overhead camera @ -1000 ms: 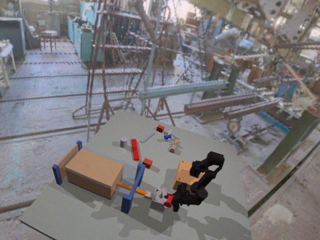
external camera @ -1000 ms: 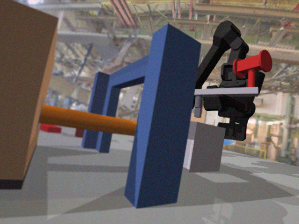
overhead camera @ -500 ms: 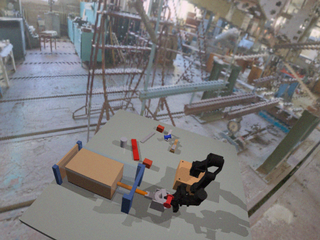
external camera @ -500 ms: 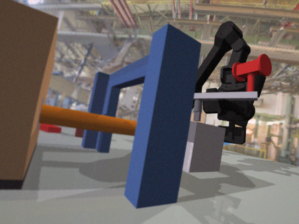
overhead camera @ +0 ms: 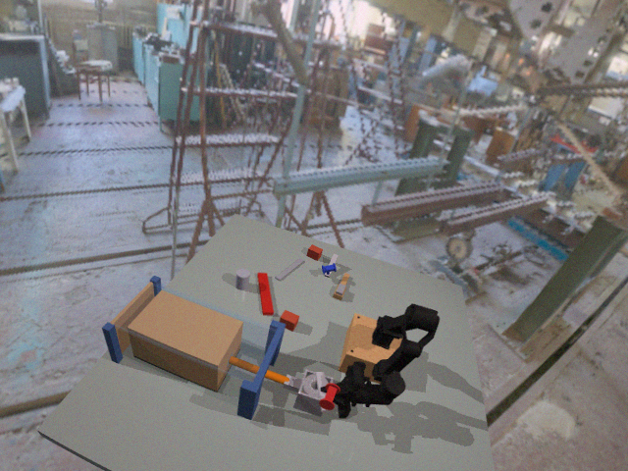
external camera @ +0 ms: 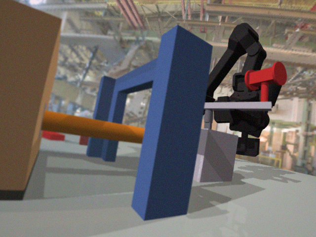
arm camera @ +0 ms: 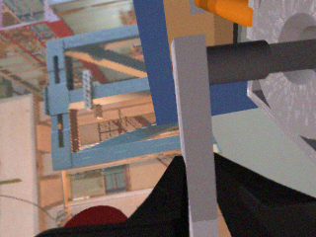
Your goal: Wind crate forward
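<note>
Crate [overhead camera: 184,337] [external camera: 22,101] behind the frame [overhead camera: 268,354] [external camera: 171,127] [arm camera: 160,64], winch [overhead camera: 310,400] [external camera: 217,155] [arm camera: 291,79] before it, handle [overhead camera: 330,396] [external camera: 237,105] [arm camera: 195,123] above winch, strap [overhead camera: 258,369] [external camera: 94,126] [arm camera: 227,11] between crate and winch.

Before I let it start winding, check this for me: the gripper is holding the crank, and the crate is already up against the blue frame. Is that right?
Not quite: the crate stands back from the blue frame, with orange strap showing between them in the top view. The gripper does hold the crank.

Setting: industrial workshop or factory hall. Top view: teal cabinets [overhead camera: 177,91] at 11 o'clock; steel beams [overhead camera: 360,175] near 1 o'clock. Exterior view: roof girders [external camera: 234,12] at 1 o'clock.
</note>
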### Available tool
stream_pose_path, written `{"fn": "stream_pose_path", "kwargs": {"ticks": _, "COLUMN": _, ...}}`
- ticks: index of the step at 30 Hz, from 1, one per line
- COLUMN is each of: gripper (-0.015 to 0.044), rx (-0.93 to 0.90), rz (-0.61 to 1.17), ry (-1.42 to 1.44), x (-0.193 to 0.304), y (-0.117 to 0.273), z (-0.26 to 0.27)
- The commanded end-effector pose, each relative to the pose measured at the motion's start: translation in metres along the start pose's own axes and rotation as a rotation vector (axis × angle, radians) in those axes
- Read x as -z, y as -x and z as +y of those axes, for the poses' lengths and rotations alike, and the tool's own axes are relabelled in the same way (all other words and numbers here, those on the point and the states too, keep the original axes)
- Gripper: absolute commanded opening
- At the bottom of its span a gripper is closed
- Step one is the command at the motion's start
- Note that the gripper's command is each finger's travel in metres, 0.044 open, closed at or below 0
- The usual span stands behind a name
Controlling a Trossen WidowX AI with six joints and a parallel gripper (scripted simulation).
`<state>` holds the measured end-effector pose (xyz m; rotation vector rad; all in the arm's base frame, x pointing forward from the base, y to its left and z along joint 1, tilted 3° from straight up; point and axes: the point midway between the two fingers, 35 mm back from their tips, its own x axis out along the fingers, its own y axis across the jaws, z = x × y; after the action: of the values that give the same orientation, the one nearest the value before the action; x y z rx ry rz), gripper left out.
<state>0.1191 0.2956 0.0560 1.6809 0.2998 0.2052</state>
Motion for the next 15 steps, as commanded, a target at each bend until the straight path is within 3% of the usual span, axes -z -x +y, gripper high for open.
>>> {"fn": "stream_pose_path", "kwargs": {"ticks": 1, "gripper": 0.0, "rx": -0.002, "rz": -0.004, "ry": -0.015, "x": 0.0009, "y": -0.0005, "z": -0.0008}}
{"fn": "stream_pose_path", "kwargs": {"ticks": 15, "gripper": 0.0, "rx": 0.002, "rz": -0.006, "ry": -0.015, "x": 0.0001, "y": -0.0015, "z": -0.0063}}
